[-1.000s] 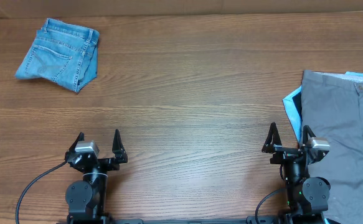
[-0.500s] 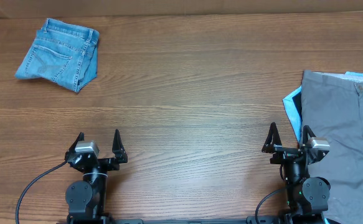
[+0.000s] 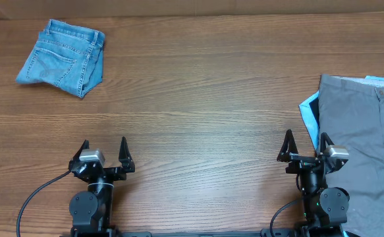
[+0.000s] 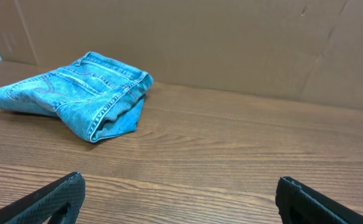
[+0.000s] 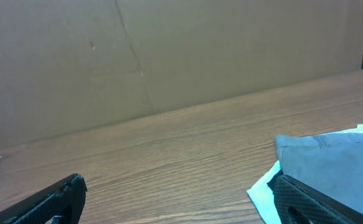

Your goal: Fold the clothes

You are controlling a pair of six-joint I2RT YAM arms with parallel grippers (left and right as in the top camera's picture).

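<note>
Hovering at the near edge of the wooden table [image 3: 205,99], we have the left gripper [image 3: 105,146] at 7 o'clock and the right gripper [image 3: 305,141] at 5 o'clock. Each has its 2 fingers spread wide apart, with nothing between them.

Up at 10 o'clock sits the blue denim shorts [image 3: 63,56], bunched into a compact bundle that looks folded already. It lies well apart from both arms.

Over at 3 o'clock lie the grey shorts [image 3: 363,131], spread flat with the buttoned waistband toward 12 o'clock and running off the right edge of the overhead view. A blue garment [image 3: 308,108] peeks out from under their left edge. The right gripper's outer finger stands just beside that grey edge, though contact is too close to call from here.

By my reading, no fold on the grey pair has begun, so both arms are still waiting. The next move calls for the right gripper to reach toward 3 o'clock and pinch the grey fabric alone, without catching the blue layer beneath. The left gripper has to cross the bare wood from 7 o'clock to help draw the shorts toward the centre
</note>
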